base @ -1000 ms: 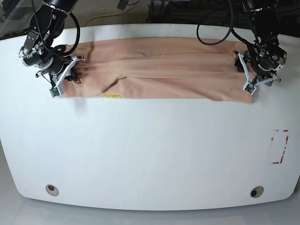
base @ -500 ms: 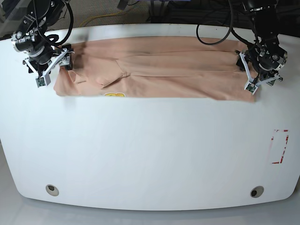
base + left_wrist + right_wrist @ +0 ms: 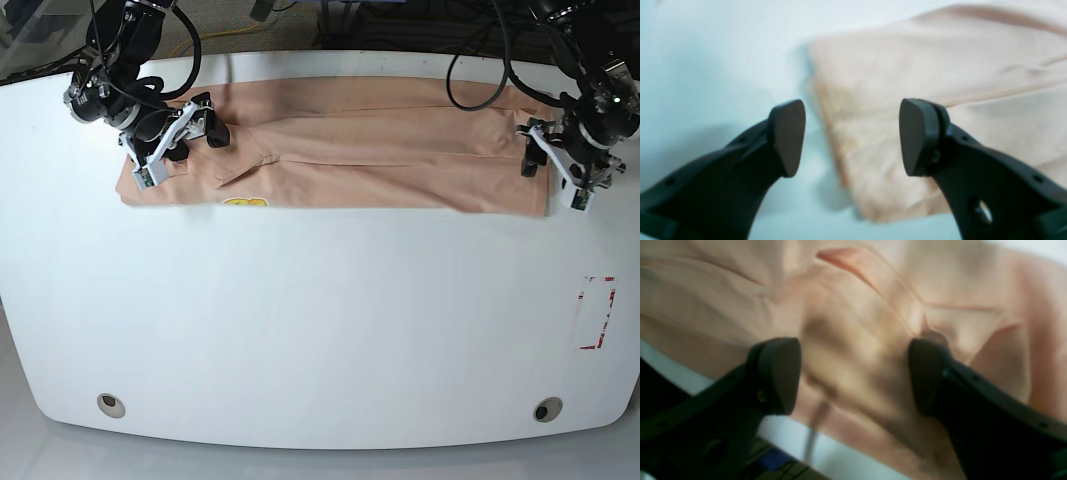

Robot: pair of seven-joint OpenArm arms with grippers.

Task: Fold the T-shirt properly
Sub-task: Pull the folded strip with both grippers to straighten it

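Only the base view shows the whole shirt (image 3: 340, 145): a long peach band folded lengthwise, lying across the far part of the white table (image 3: 320, 330), its long axis running side to side between the two arms. A sliver of a yellow patch (image 3: 240, 202) peeks out at its near edge, toward the right arm's end; neither wrist view shows it. The left wrist view gives what the base view cannot: the left gripper (image 3: 851, 136) stands wide open with nothing between its pads, poised over the shirt's corner (image 3: 873, 186), one pad above bare table, the other above cloth. The right wrist view is blurred, but shows the right gripper (image 3: 853, 376) spread wide too, holding nothing, with rumpled, creased fabric and a raised fold under and beyond it, and the table's edge below. In the base view the band is smooth through the middle and bunched with overlapping flaps near the right gripper.
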